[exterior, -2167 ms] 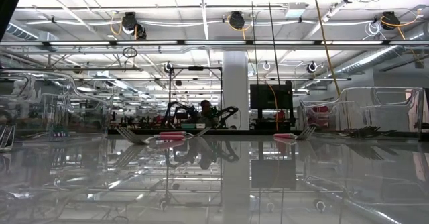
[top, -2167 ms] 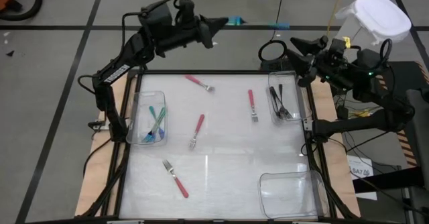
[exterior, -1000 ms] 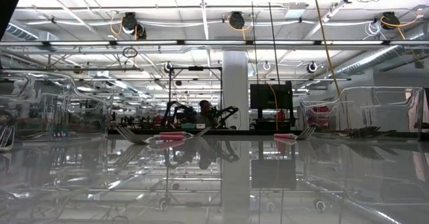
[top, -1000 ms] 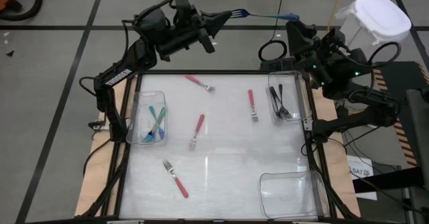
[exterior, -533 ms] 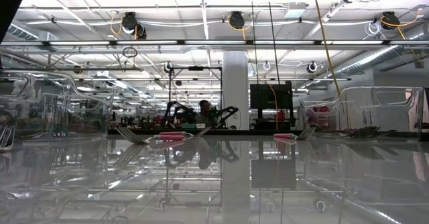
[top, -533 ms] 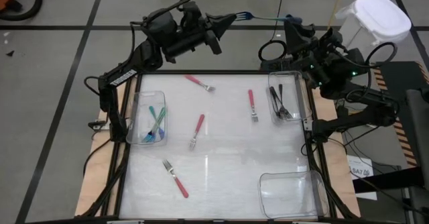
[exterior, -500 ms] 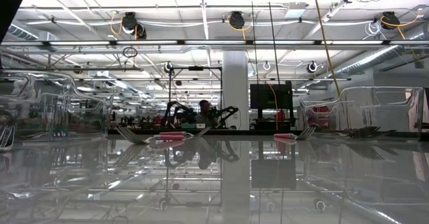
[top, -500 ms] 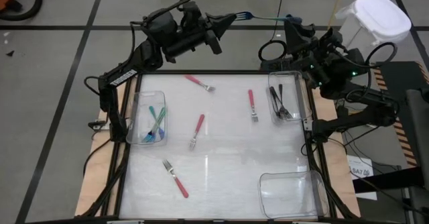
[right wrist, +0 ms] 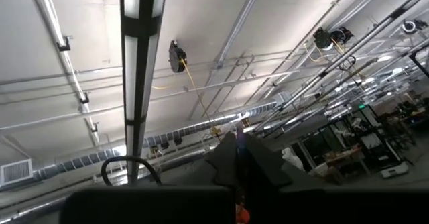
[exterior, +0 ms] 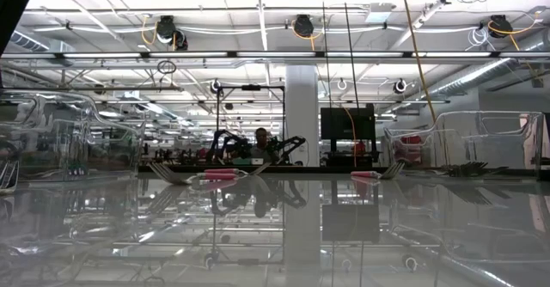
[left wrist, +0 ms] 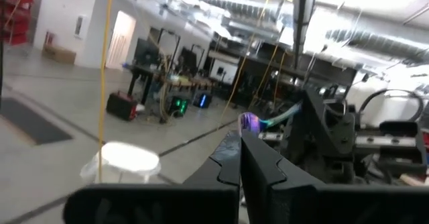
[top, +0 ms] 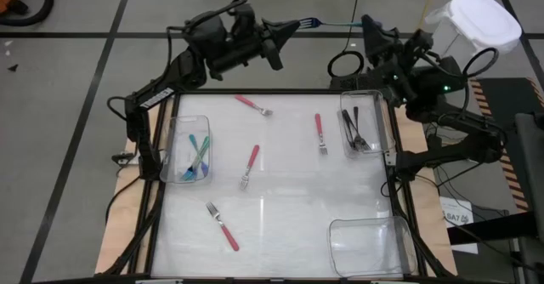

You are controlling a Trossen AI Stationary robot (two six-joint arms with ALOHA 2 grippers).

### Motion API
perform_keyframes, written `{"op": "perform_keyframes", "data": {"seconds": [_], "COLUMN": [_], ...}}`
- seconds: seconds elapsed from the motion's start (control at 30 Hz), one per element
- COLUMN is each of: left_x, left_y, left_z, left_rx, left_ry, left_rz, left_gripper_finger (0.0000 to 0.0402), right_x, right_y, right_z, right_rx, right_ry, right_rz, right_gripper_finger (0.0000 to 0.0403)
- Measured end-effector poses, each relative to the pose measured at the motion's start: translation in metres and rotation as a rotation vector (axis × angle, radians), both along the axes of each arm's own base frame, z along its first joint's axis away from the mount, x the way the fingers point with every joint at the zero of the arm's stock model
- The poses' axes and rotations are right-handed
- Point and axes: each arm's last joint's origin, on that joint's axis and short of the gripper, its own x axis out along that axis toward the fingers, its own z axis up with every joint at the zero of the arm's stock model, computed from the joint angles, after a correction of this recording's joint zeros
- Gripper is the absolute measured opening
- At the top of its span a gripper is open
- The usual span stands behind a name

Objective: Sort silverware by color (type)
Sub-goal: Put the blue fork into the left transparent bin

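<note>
Strip lights and ceiling pipes are filling the background behind a glossy white tabletop (top: pixel 280 233). Both dark arms are hanging in the air beyond its far edge. A slim teal-blue plastic-handled fork (top: pixel 333 22) is bridging the gap between them. The left claw (top: pixel 293 25) is sitting narrow, pinching one end of it. The right claw (top: pixel 367 22) is meeting the other end, and it is gripping.

This is looking like a hand-over in mid-air. To do it well, the receiving claw should be clamping firmly on the handle before the other lets go. The fork should be kept level, with no tugging. From the look of it, the fork is heading for the bin holding its own colour.

Counting now:
- Three clear rectangular plastic bins are sitting on the tabletop.
- The bin at the left edge (top: pixel 177 148) is holding what I am reading as three teal-blue forks (top: pixel 197 156), though they are overlapping.
- The bin by the far right corner (top: pixel 378 118) is holding roughly three black forks (top: pixel 355 131).
- The bin at the near right corner (top: pixel 367 243) is holding nothing that I can see.
- Four pink-red-handled forks are lying loose: (top: pixel 253 105), (top: pixel 320 133), (top: pixel 250 165) and (top: pixel 223 226).
</note>
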Motion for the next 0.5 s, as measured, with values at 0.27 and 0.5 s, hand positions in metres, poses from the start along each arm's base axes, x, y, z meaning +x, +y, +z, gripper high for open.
{"op": "perform_keyframes", "data": {"seconds": [0.27,0.5], "left_x": [-0.003,-0.033], "left_y": [0.002,-0.001], "left_z": [-0.015,-0.012], "left_rx": [-0.144,-0.197], "left_ry": [0.143,0.261], "left_rz": [-0.052,-0.064], "left_gripper_finger": [0.0082,0.0132], "right_x": [-0.008,-0.025], "right_y": [0.000,0.005], "right_z": [-0.003,0.000], "right_rx": [0.043,0.054], "right_ry": [0.061,0.092], "right_rz": [0.016,0.017], "right_gripper_finger": [0.0003,0.0002]}}
